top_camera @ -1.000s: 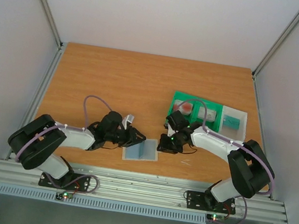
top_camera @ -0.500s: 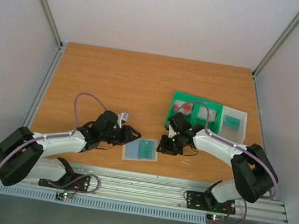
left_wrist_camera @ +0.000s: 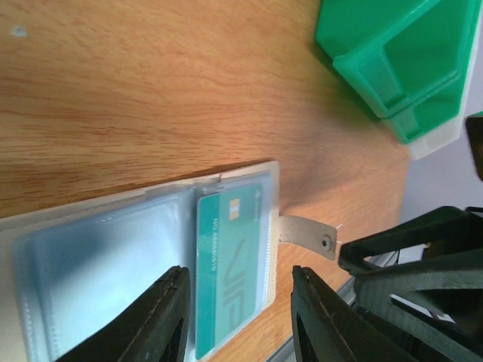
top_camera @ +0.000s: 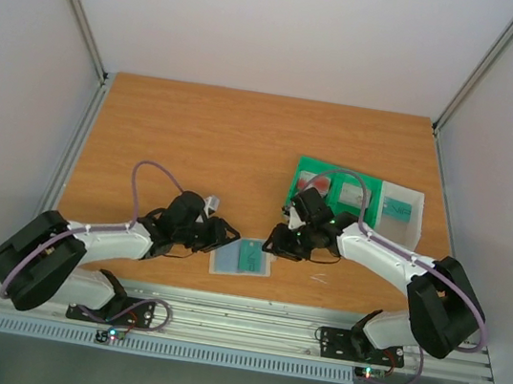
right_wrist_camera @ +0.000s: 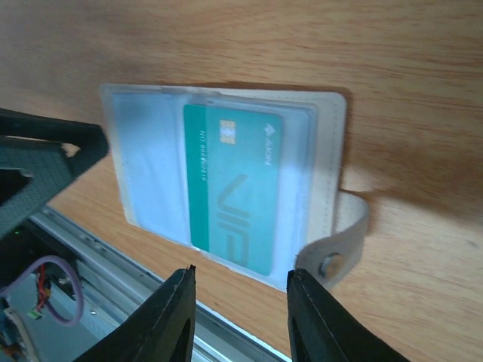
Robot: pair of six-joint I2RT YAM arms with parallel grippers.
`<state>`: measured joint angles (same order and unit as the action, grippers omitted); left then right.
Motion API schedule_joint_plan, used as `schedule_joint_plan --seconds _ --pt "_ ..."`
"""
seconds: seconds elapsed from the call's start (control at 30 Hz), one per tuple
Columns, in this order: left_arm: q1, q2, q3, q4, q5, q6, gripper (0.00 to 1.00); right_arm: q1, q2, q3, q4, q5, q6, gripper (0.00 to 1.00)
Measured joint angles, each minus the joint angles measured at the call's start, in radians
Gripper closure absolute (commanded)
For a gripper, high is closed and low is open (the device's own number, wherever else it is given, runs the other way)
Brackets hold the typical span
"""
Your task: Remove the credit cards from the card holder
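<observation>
Jaws: left gripper point(top_camera: 224, 233) and right gripper point(top_camera: 274, 244) both parted and empty, flanking the card holder point(top_camera: 239, 258), which lies open flat near the desk's point(top_camera: 245, 142) front edge. Changed within the last second: the left has backed off the holder and the right has edged closer. A teal card point(right_wrist_camera: 236, 197) now shows in the tab-side pocket, so extraction probably comes next.

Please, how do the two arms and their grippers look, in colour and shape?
The left arm and right arm have white links with black rounded joints. A thin purple cable loops along each. The left gripper and right gripper are black, with flat tapered fingers.
</observation>
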<state>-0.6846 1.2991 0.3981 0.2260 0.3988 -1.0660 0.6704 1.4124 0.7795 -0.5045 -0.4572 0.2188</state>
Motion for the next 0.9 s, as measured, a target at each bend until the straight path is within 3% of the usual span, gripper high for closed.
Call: schedule_joint_plan --seconds 0.33,0.63,0.9 --pt "0.006 0.097 -0.009 0.028 0.005 -0.002 0.63 0.000 0.084 0.032 0.094 -0.063 0.039 0.66" --pt "0.011 0.161 -0.032 0.138 0.033 -0.009 0.63 0.003 0.172 0.036 0.122 -0.071 0.038 0.77" --pt "0.011 0.171 -0.035 0.168 0.051 -0.031 0.64 0.004 0.237 0.036 0.140 -0.076 0.031 0.81"
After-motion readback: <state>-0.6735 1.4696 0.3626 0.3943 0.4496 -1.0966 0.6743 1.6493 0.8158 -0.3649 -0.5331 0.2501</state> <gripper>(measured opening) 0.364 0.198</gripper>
